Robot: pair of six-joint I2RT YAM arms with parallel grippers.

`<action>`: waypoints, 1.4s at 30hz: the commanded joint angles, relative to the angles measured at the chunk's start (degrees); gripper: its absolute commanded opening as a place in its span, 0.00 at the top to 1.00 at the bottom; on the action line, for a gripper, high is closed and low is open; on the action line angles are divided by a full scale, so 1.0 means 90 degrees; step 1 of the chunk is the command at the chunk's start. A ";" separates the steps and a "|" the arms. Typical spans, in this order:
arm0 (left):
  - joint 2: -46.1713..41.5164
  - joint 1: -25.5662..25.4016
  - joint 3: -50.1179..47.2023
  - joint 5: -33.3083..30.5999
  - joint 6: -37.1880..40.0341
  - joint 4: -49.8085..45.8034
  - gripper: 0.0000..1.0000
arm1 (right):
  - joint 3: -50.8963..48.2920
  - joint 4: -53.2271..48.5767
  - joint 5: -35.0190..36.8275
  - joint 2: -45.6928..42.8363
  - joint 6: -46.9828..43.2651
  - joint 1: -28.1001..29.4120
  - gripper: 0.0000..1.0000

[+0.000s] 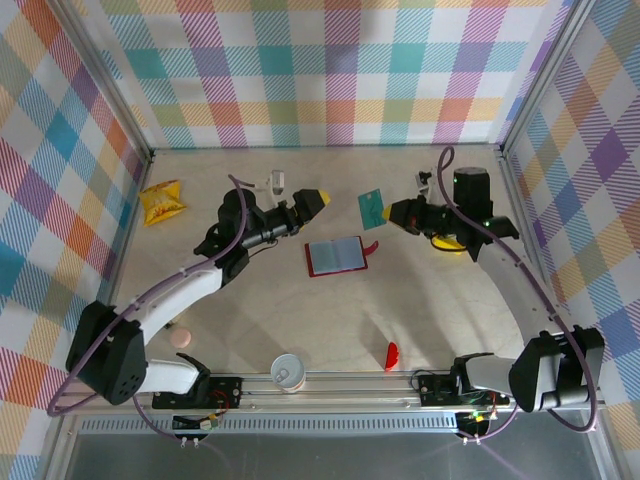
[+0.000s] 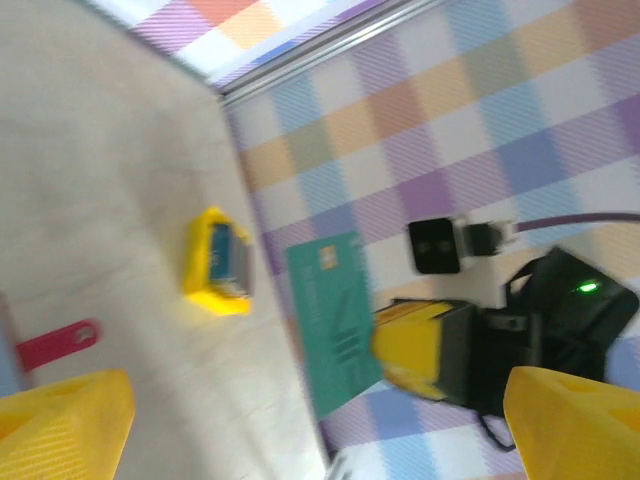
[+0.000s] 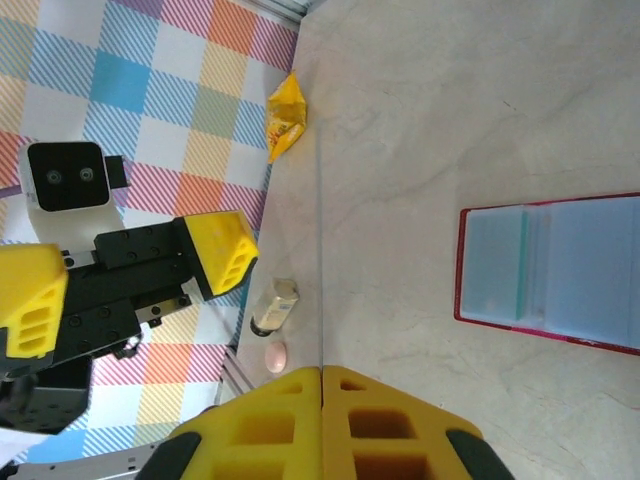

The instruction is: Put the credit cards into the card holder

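Card holder (image 1: 335, 256) lies open, grey-blue within dark red; we see right pincer (image 1: 393, 212) pinching teal credit card (image 1: 372, 207), left pincer (image 1: 318, 202) spread, facing it.

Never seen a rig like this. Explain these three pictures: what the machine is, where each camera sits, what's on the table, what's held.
These are two robot arms bolted at the near edge of a table. One picture looks down from above and behind them; the other two come from a camera on each wrist. The left hand is open and holds nothing. The right hand is shut on a teal card. On the table lie an open card holder, a yellow snack packet, a small red piece and a small container.
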 commanded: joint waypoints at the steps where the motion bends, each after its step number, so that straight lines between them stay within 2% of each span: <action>1: -0.0587 0.0110 0.0209 -0.0235 0.1641 -0.1985 0.00 | -0.0411 0.0724 0.0078 -0.0425 -0.0245 -0.0047 1.00; 8: -0.0886 0.0675 -0.0489 0.0480 0.1559 -0.1875 0.00 | -0.1247 0.1507 0.0239 -0.0770 0.0079 -0.0047 1.00; 11: -0.0872 0.0687 -0.0718 0.0453 0.1648 -0.1788 0.00 | -0.1460 0.1580 0.0227 -0.0691 0.0039 -0.0047 1.00; 14: -0.0636 0.0697 -0.0748 0.0136 0.1560 -0.2087 0.00 | -0.1750 0.1764 0.0155 -0.0469 -0.0039 -0.0037 1.00; 17: -0.0222 0.0706 -0.0727 0.0276 0.1350 -0.2086 0.05 | -0.1997 0.2069 0.0144 -0.0154 -0.0057 0.0009 1.00; 21: 0.0120 0.0700 -0.0894 0.0298 0.0794 -0.1699 0.10 | -0.2236 0.2659 0.0444 0.0255 -0.0006 0.0420 1.00; 28: 0.0437 0.0696 -0.1012 0.0212 0.0506 -0.1529 0.14 | -0.2403 0.3600 0.1357 0.0993 0.0137 0.1254 1.00; 35: 0.0585 0.0662 -0.1117 0.0096 0.0426 -0.1463 0.15 | -0.2420 0.4253 0.1339 0.1705 0.0420 0.1319 1.00; 42: 0.0739 0.0508 -0.0924 -0.0295 0.0608 -0.2074 0.13 | -0.2342 0.4501 0.1239 0.2083 0.0427 0.1320 1.00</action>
